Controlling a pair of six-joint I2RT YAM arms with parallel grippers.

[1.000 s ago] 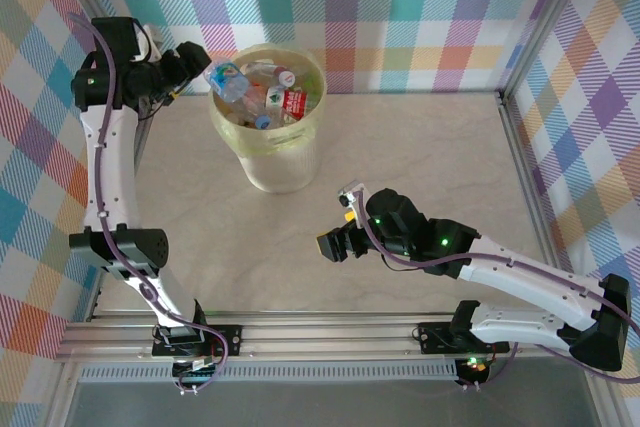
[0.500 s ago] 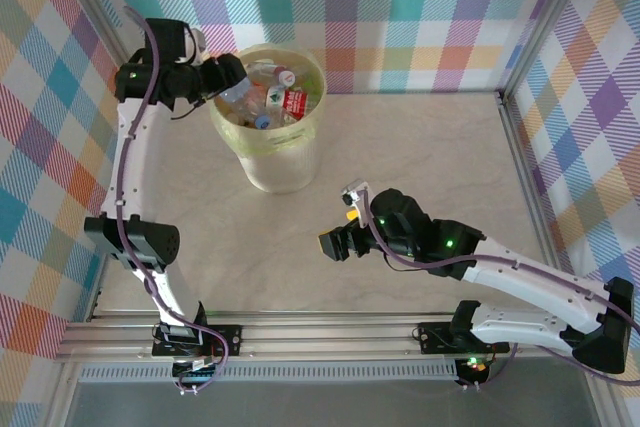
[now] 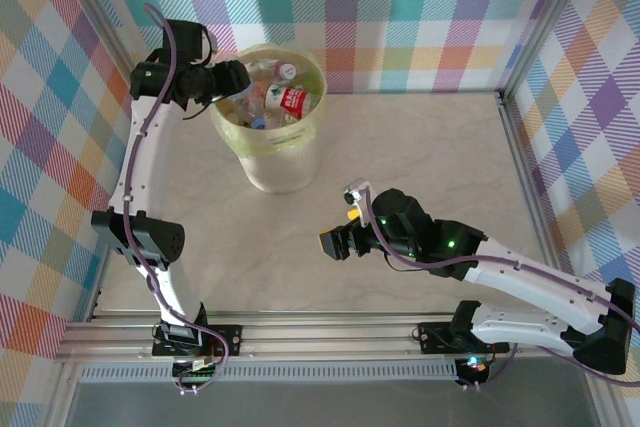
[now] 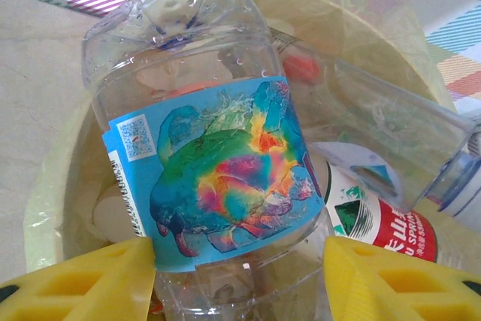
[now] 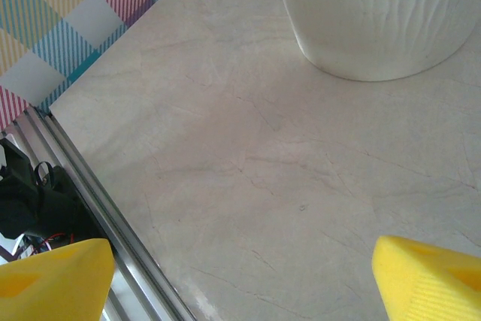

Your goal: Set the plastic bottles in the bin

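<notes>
The pale yellow bin (image 3: 298, 147) stands at the back left of the table, holding several clear bottles (image 3: 285, 99), one with a red label (image 4: 383, 223). My left gripper (image 3: 236, 85) hangs over the bin's left rim (image 4: 45, 208), shut on a clear bottle with a blue fish-print label (image 4: 218, 163). That bottle sits between the yellow fingers (image 4: 90, 280), its base pointing into the bin. My right gripper (image 3: 335, 243) hovers well above the bare table, right of the bin's base (image 5: 376, 20), open (image 5: 240, 268) with nothing between its fingers.
The marble-look table (image 3: 420, 157) is bounded by plaid walls at the back and sides. An aluminium rail (image 3: 330, 332) runs along the near edge, well below my right gripper's left finger (image 5: 113, 208).
My left arm has swung right, and its gripper has closed on the blue-labelled bottle at the bin's left rim. The right arm has barely moved.
</notes>
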